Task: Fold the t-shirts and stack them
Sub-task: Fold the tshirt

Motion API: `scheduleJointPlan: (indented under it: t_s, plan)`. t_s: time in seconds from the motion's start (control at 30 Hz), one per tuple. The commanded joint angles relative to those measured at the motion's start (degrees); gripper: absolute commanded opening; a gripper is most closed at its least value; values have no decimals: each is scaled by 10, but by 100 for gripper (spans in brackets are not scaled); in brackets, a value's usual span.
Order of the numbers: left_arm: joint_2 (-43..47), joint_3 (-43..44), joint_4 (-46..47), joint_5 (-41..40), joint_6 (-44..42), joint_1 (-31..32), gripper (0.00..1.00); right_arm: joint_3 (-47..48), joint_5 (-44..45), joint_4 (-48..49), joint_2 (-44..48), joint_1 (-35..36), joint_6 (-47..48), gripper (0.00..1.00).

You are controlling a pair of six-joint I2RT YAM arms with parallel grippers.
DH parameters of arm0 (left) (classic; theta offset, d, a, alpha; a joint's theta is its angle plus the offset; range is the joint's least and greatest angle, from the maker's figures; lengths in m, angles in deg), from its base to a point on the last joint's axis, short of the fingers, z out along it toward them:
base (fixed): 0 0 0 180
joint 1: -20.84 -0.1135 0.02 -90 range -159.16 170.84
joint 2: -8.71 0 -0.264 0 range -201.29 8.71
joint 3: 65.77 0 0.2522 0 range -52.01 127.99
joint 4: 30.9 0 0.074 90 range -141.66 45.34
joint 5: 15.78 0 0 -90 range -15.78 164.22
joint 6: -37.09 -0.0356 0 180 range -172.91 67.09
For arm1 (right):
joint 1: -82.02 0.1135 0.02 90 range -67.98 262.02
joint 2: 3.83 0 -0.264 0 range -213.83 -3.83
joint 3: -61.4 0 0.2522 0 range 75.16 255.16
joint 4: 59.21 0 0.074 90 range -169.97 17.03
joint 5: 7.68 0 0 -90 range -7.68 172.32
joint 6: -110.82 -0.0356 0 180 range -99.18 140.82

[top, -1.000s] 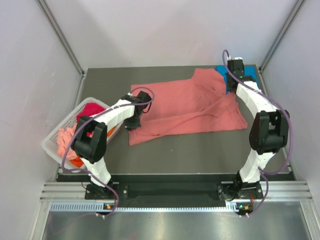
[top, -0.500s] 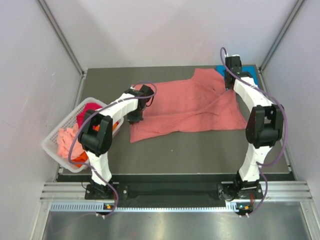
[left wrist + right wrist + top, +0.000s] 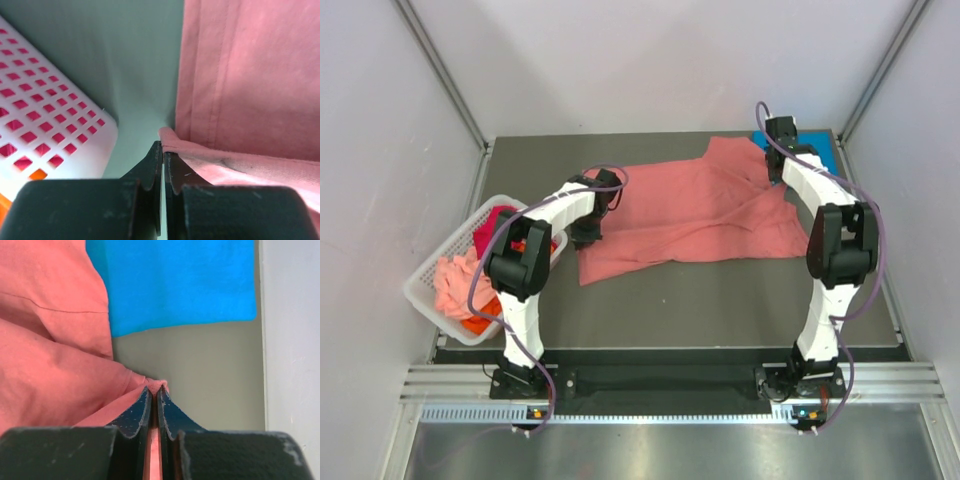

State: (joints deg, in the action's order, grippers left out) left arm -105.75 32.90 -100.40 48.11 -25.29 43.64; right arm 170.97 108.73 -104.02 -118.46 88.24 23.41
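Salmon-pink t-shirt [image 3: 700, 215] lies spread on the table [image 3: 720, 300]. It looks soft, light and will sag. The left gripper [image 3: 163, 149] and right gripper [image 3: 155, 391] each pinch one edge corner.

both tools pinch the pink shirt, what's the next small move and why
Probably lower both slightly and open them: the left tool and right tool are each shut on opposite edges of the salmon-pink shirt, which lies creased, so opening should release it onto the table.
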Motion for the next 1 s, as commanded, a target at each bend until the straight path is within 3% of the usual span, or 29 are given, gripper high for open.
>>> scheduleJointPlan:
  t_s: [0.0,0.1,0.17,0.23,0.33,0.5,0.63,0.8,0.97]
  plan:
    - [-4,33,-9,15,-9,-6,0,39,-20,7,1,-2,1,0]
    - [0,45,-14,26,-12,-5,6,60,-50,-7,-2,-1,-9,3]
    - [13,51,-26,22,-17,-5,18,96,-60,-53,-9,-2,-42,17]
    - [31,53,-35,12,-24,0,24,122,-58,-115,0,-10,-109,28]
    - [70,52,-42,12,-34,8,30,83,-84,-174,46,-38,-200,39]
    - [128,25,-38,47,-48,43,33,-67,-152,-172,149,-103,-296,41]
    - [165,-36,1,112,-44,73,31,-226,-199,-106,250,-160,-326,41]
    - [189,-131,52,176,-27,84,31,-300,-261,-62,263,-196,-334,41]
    - [195,-177,75,158,-16,84,33,-331,-283,-26,238,-202,-339,41]
